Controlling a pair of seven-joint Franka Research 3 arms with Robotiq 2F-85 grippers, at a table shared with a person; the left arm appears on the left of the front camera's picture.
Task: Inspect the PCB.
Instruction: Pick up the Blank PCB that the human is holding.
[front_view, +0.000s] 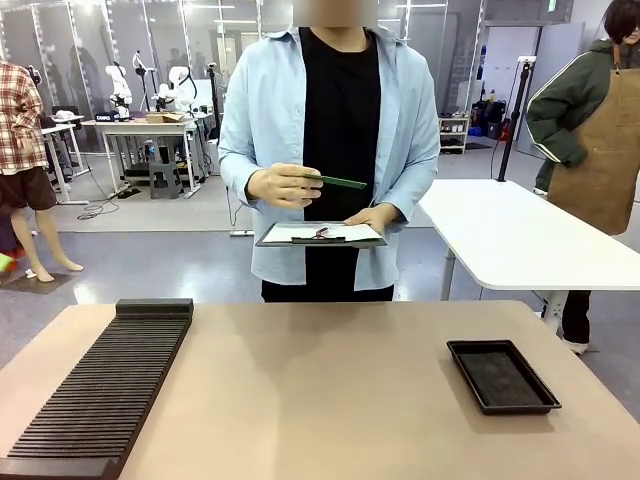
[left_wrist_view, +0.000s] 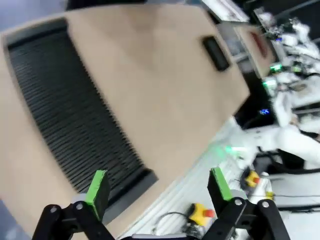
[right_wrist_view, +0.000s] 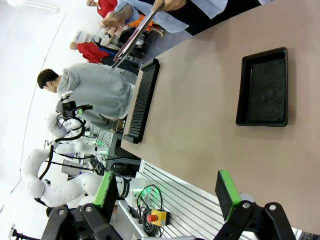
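The PCB is held edge-on in the person's hand, above a clipboard. The left gripper is spread wide, nothing between its pads; the right gripper is spread likewise.

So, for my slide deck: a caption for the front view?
Person across the table holds the PCB and a clipboard; tray and slotted rack rest on it.
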